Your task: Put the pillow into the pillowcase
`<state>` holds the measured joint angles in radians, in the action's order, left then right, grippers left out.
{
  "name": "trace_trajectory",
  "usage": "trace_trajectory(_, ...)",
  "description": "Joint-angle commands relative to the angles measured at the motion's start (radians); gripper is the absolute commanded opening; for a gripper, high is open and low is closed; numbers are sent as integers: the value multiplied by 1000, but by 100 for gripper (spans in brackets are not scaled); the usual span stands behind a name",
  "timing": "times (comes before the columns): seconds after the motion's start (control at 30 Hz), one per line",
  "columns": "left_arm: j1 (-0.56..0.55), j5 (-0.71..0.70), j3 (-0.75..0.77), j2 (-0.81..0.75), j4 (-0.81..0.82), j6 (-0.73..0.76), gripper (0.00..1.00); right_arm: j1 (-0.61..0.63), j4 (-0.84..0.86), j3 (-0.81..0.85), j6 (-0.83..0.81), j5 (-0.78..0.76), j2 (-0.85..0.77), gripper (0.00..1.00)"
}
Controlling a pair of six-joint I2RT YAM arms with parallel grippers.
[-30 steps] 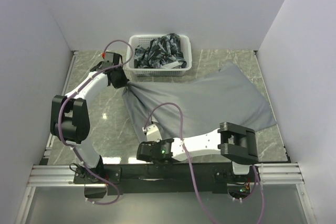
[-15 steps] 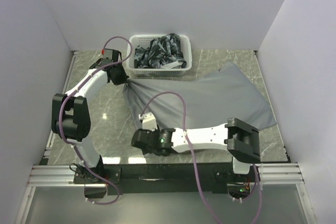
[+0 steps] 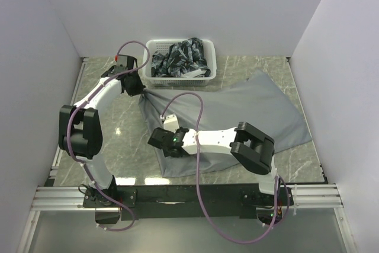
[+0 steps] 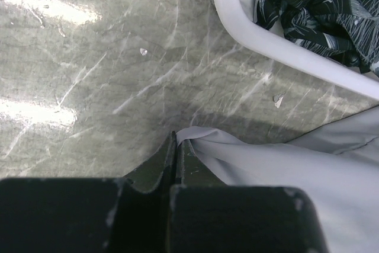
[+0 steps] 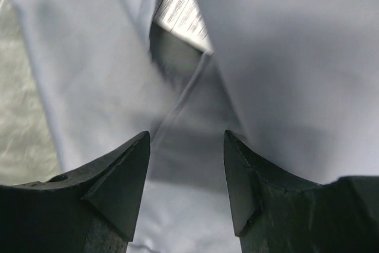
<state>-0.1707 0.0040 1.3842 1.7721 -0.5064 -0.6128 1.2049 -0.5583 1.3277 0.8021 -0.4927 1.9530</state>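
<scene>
Arms, seen from above: my left arm arcs from its base up to 10 o'clock on the table (image 3: pixel 124 152). The left gripper (image 4: pixel 175 146) is pinched tight on a corner of the pillowcase (image 3: pixel 249 111), just at 7 o'clock of the white basket (image 3: pixel 177 79). My right arm is folded at the elbow, forearm reaching toward 9 o'clock. The right gripper (image 5: pixel 186 170) stands open (nothing between its fingers) over grey folds near the pillowcase's 8 o'clock edge. The pillowcase spreads from the pinched corner toward 3 o'clock. A pale ribbed patch (image 5: pixel 180 10) shows between folds; I cannot tell what it is.
</scene>
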Motion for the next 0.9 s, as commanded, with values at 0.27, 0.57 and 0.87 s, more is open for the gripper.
trace_trajectory(0.27,8,10,49,10,11,21,1,-59,-49,140,-11,-110,104,59)
trace_trajectory(0.57,8,4,62,16,6,21,1,-64,-43,65,6,-121,52,20)
trace_trajectory(0.87,19,-1,88,32,-12,24,1,-30,-25,-82,26,-106,-147,10)
